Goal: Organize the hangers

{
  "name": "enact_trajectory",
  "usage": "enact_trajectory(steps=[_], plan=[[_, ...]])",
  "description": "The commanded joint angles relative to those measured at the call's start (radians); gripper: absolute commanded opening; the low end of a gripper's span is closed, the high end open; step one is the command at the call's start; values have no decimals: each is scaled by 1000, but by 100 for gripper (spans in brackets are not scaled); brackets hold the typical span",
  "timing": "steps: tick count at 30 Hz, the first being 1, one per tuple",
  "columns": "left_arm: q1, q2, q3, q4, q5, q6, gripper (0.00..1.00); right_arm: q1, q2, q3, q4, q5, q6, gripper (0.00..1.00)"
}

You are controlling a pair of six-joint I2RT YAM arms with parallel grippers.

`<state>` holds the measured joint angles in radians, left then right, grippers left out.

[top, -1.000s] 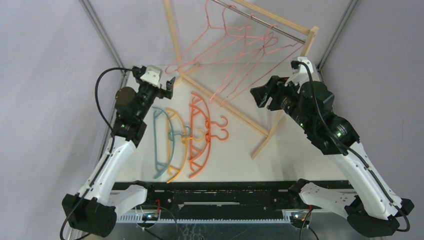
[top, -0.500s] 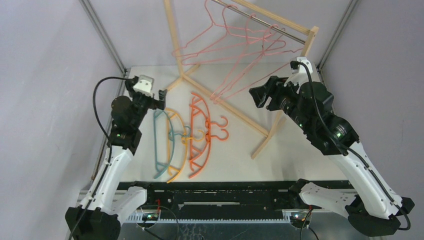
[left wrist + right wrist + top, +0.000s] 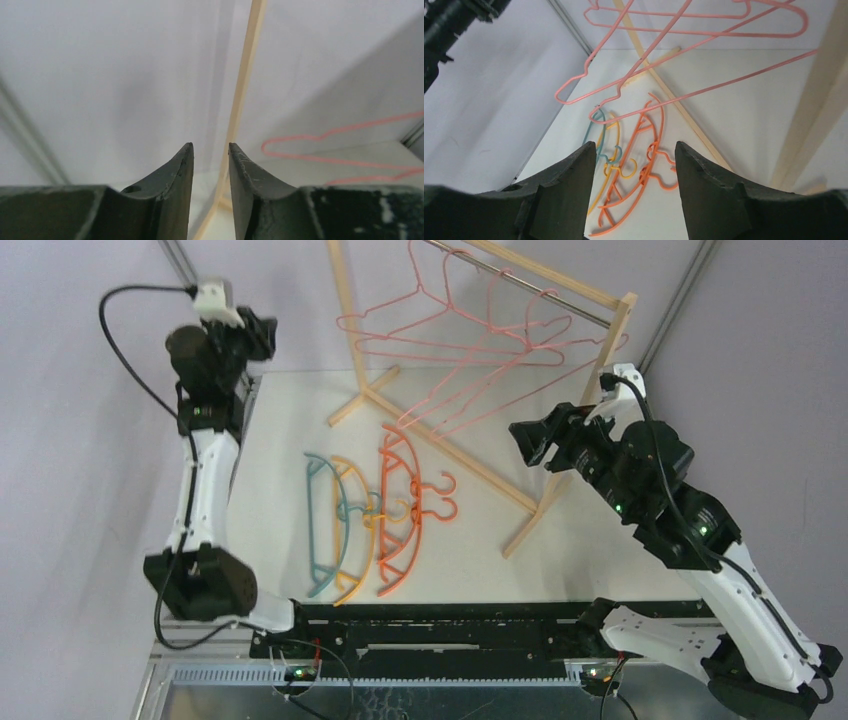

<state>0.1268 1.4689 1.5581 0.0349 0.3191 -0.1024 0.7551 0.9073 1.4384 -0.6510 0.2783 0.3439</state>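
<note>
Your left gripper (image 3: 210,150) is up high at the far left corner, jaws narrow with a small gap, nothing between them; the rack (image 3: 245,80) post shows past the tips. Your right gripper (image 3: 634,155) is wide apart and empty, hovering by the rack's right leg. Pink hangers (image 3: 450,325) hang on the rack rod. On the table (image 3: 280,430), left to right: teal hanger (image 3: 318,530), yellow hanger (image 3: 352,540), two orange hangers (image 3: 400,490), lying side by side with hooks tangled in the middle.
</note>
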Motion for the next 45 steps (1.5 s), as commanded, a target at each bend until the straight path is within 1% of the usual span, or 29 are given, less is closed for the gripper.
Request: enact_trajectory(steps=[1, 3, 6, 8, 11, 13, 15, 18, 22, 27, 30, 35, 42, 45], plan=[[-24, 192, 328, -54, 145, -130, 35, 9, -57, -21, -8, 55, -17, 67], [-55, 271, 448, -87, 145, -76, 36, 9, -71, -32, -31, 71, -15, 67], [-96, 371, 562, -80, 182, -21, 39, 9, -85, -46, -62, 89, -16, 67], [-118, 413, 578, -18, 206, -45, 40, 9, -92, -47, -78, 94, -17, 67], [-141, 462, 590, 98, 227, -142, 40, 8, -97, -46, -91, 93, -20, 67], [-166, 489, 616, 115, 234, -158, 41, 9, -91, -46, -78, 81, -32, 67], [-190, 497, 628, 93, 237, -134, 41, 9, -77, -44, -50, 68, -44, 66], [-205, 466, 572, 88, 244, -130, 41, 7, -31, -19, -8, 61, -63, 66], [-204, 358, 394, 132, 244, -96, 42, 1, 51, 49, 45, 43, -102, 65], [-201, 277, 261, 106, 258, -42, 42, -30, 162, 152, 87, 141, -122, 60], [-195, 243, 192, 124, 258, -38, 43, -41, 192, 168, 152, 223, -139, 58], [-192, 232, 173, 150, 260, -52, 43, -73, 227, 214, 173, 257, -149, 58], [-192, 242, 183, 179, 279, -89, 43, -80, 240, 177, 271, 301, -189, 57], [-190, 228, 159, 178, 279, -85, 43, -90, 280, 182, 305, 320, -219, 54]])
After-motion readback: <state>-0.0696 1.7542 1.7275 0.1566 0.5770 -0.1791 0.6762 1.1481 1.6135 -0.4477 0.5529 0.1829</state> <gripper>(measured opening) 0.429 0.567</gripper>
